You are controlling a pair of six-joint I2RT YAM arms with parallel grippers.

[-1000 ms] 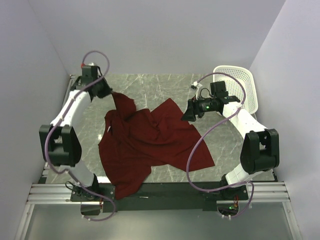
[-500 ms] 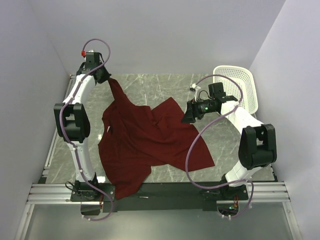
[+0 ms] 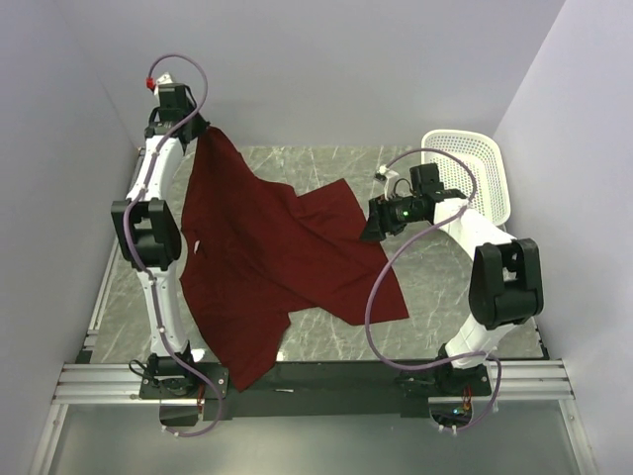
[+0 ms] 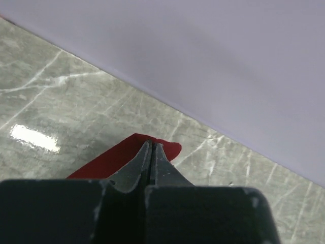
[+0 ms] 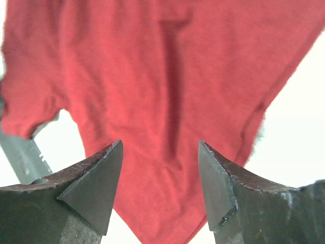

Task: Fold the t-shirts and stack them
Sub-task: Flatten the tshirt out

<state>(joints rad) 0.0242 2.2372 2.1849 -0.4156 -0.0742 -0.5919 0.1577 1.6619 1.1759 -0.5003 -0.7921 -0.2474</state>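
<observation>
Item: one maroon t-shirt, unfolded. We are pinching one corner in the shut left claw, raised at 11 o'clock, and the rest is draping across the surface toward 6 o'clock. We are hovering the right claw, wide and empty, at the 3 o'clock edge. We are judging that flattening, folding and stacking all remain.
</observation>
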